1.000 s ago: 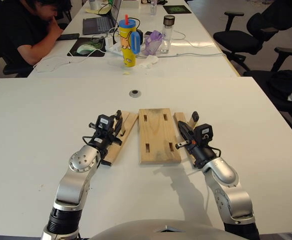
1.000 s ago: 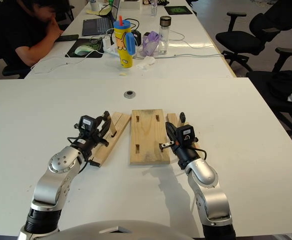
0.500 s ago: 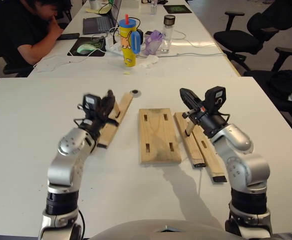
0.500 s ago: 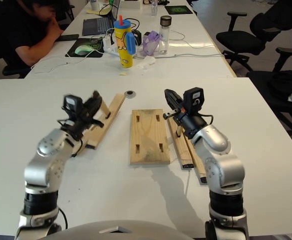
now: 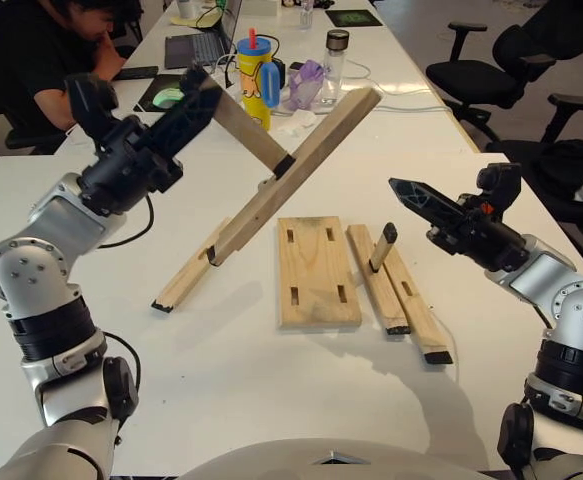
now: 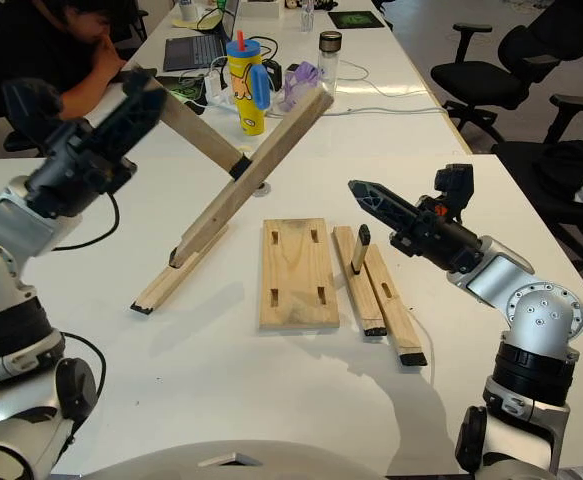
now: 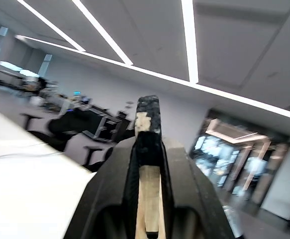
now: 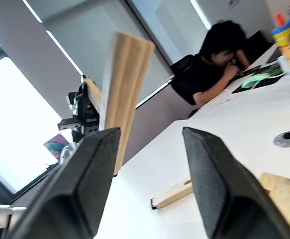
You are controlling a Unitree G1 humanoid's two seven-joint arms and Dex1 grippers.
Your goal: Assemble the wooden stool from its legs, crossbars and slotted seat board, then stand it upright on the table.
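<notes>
At the upper left of the head views, the left end effector point(image 5: 196, 95) pinches one plank of the leg frame point(image 5: 301, 155). It holds the frame high and tilted, low end in the air left of the central slotted seat board point(image 5: 316, 270), probably so it can be brought over the board's slots. At the right, the right end effector point(image 5: 403, 190) hovers above the second leg set point(image 5: 401, 300), which lies flat just beside the board. The left wrist view adds fingers point(image 7: 130, 164) pressed onto wood against the ceiling point(image 7: 224, 45); the right wrist view shows its own fingers point(image 8: 85, 184) spread and empty.
</notes>
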